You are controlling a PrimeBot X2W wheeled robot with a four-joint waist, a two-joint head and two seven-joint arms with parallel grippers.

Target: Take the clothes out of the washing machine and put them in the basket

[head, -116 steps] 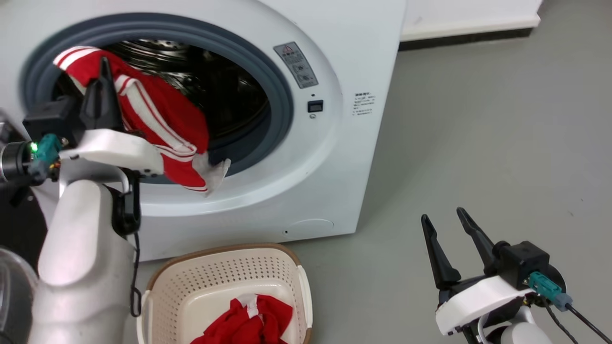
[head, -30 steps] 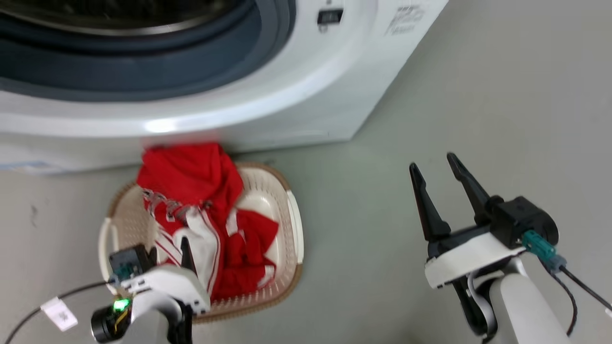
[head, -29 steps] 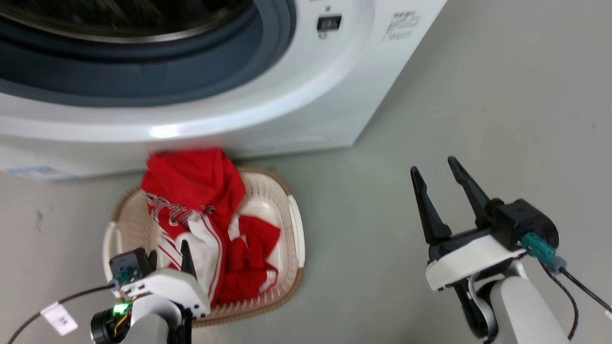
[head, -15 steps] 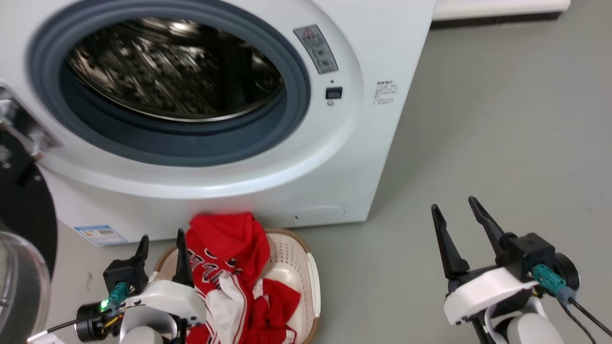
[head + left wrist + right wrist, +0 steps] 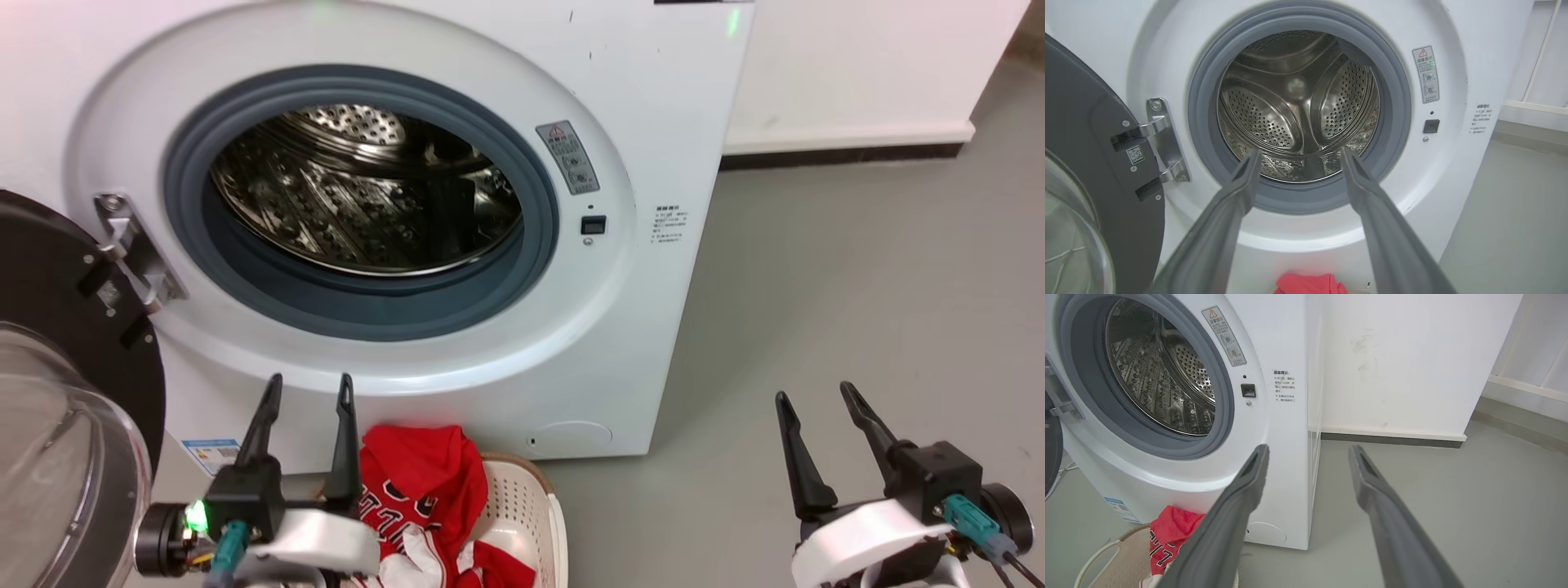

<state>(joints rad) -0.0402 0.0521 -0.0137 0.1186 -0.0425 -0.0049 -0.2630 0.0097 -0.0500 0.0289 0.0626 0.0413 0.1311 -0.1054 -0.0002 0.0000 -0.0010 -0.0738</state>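
The white washing machine (image 5: 653, 98) stands with its door swung open, and only bare perforated steel shows in its drum (image 5: 367, 188). The same bare drum (image 5: 1298, 110) faces me in the left wrist view. Red clothes (image 5: 416, 490) with white lettering lie heaped in the cream basket (image 5: 531, 506) on the floor below the porthole. My left gripper (image 5: 309, 388) is open and empty, just left of the heap, fingers pointing up at the machine. My right gripper (image 5: 816, 396) is open and empty over the floor at the lower right. The right wrist view shows the clothes (image 5: 1171, 535) and basket rim (image 5: 1098, 555).
The open door (image 5: 65, 392), black-framed with a glass bowl, hangs at the far left on its hinge (image 5: 131, 245). Grey floor (image 5: 857, 286) stretches to the right of the machine. A white wall with a dark skirting (image 5: 841, 151) runs behind.
The left gripper pulled a red piece from the porthole and let it go in the basket, then opened and rose. The head camera has tilted up. The right gripper stayed open.
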